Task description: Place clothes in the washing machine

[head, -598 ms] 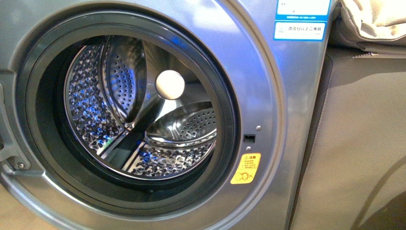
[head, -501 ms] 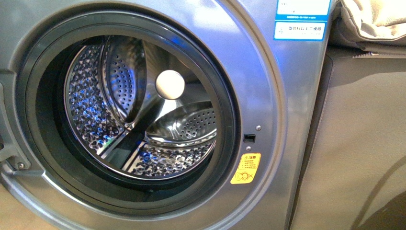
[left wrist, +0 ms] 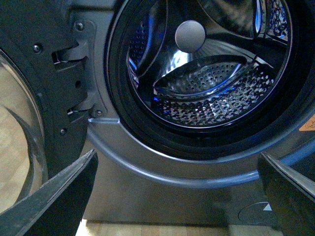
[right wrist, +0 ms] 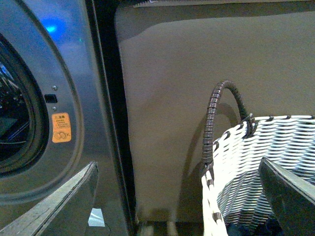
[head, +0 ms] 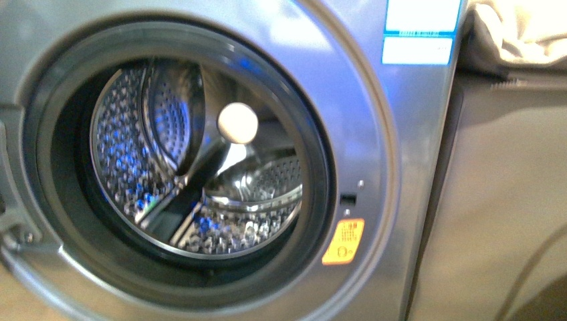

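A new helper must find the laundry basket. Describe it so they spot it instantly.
Start at the silver-grey washing machine. A plain beige panel stands beside it, and the basket sits before that panel. It alone is white and woven, with a dark wrapped hoop handle.

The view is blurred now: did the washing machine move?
No. The washing machine stands against the beige panel as before; the whole view shifted together.

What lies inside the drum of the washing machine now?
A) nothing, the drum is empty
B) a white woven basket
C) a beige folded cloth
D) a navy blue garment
A: the drum of the washing machine shows only bare perforated metal, no fabric.
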{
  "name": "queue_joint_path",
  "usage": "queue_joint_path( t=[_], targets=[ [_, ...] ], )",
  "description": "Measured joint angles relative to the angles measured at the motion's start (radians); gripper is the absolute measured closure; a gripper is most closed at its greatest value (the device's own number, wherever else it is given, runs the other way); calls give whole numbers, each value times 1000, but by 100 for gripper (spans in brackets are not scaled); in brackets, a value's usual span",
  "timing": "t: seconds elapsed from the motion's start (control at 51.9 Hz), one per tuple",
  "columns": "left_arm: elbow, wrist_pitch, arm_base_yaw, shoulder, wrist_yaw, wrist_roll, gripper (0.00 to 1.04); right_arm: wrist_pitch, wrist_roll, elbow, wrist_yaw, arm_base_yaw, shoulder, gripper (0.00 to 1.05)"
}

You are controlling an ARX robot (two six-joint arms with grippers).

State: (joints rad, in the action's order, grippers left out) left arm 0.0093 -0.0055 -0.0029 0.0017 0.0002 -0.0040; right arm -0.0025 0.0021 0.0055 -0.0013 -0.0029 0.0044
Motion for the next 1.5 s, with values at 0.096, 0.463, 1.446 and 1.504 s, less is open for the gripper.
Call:
queue_joint_path(
  t=[0.096, 0.463, 1.446, 1.504],
  targets=[
    [0, 0, 0, 0, 0, 0, 7, 0, 0, 0, 0, 0, 0, 8],
    [0, 0, 0, 0, 0, 0, 7, 190, 68, -4, -282, -137, 0, 8],
    [0, 0, 0, 0, 0, 0, 7, 487, 267, 592, -712, -627, 827, 8],
    [0, 0, 0, 0, 0, 0, 7, 485, 277, 633, -718, -653, 876, 8]
  ],
)
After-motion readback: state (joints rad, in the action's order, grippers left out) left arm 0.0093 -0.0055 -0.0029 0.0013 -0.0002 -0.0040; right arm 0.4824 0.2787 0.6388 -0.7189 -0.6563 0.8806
